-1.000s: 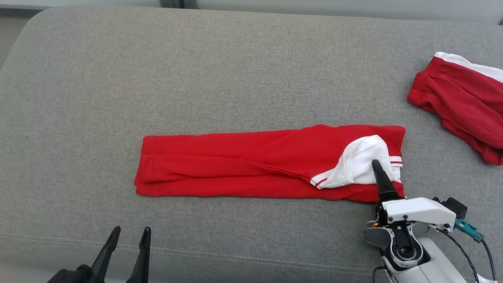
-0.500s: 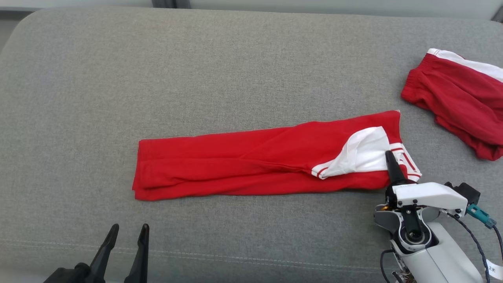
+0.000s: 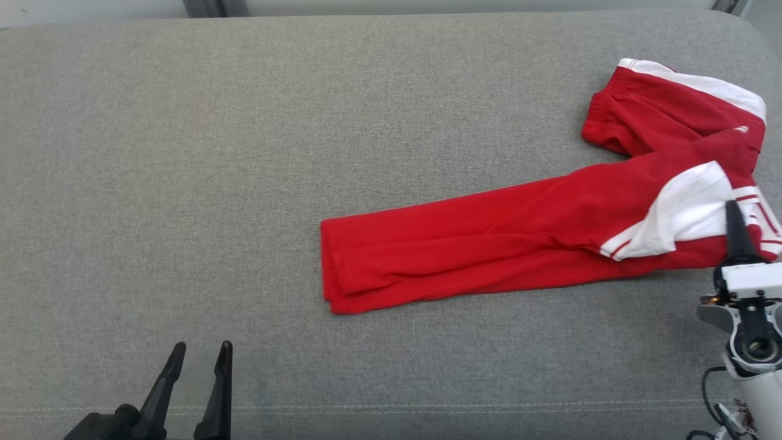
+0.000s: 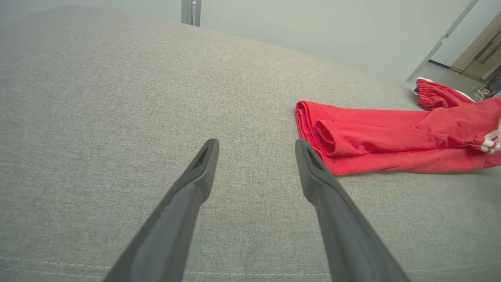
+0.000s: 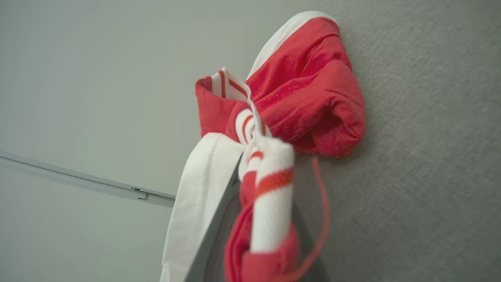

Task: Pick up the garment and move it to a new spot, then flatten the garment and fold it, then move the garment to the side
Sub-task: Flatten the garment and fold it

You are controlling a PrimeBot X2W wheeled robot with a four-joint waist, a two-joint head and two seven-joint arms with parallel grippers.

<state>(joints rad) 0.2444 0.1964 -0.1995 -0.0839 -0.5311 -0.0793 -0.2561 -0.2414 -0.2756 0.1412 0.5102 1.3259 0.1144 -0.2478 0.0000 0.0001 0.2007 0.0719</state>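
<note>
A long red knit garment (image 3: 489, 244), folded into a narrow strip with a white panel and red-and-white striped trim at one end, lies on the broad grey woven fabric cushion (image 3: 244, 153). It runs from about the middle of the cushion out to the right edge, slanting a little farther away toward the right. Its plain red folded end is the left one, and the white-panelled end is on the right.

The right claw (image 3: 733, 214) is at that right end, with its dark fingers pressed together on the striped trim. In the right wrist view the white and red cuff (image 5: 270, 188) is bunched between and over the fingers, and a loose red thread hangs beside it.

At the far right a second red garment with a white band and a gathered waist (image 3: 660, 110) lies crumpled. The strip's right end reaches it and partly overlaps its near side.

The left claw (image 3: 203, 347) is at the near left above bare cushion, well apart from the strip. Its two fingers are spread with nothing between them.
</note>
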